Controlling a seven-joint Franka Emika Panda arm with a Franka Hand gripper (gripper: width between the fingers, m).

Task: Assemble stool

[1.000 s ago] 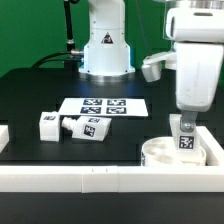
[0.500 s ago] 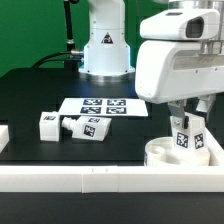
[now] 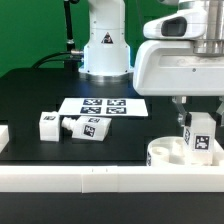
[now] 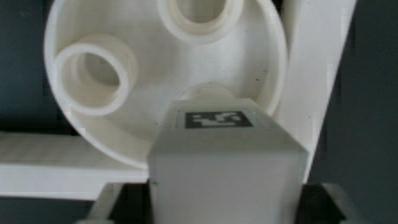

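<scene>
- Looking at the exterior view, you see the gripper clenched on one leg, with a finger pressed to each side of it.
- The leg stands upright, and its tag faces the camera.
- In that view the leg overlaps the seat on the exterior view's right. You cannot tell whether its lower end touches the seat or sits in a socket.
- The seat lies flat on the black table, just behind the front rail, near the corner at the exterior view's right.
- In the wrist view the leg fills the middle, with the tag toward its far end. The dark fingers show at either side of it.
- Beyond the leg, the seat shows a round socket. A second one sits at the frame's edge, and both are open.
- Two loose legs lie just beside each other at the exterior view's left, well apart from the seat.
- The marker board lies just behind them, in front of the arm's base.
</scene>
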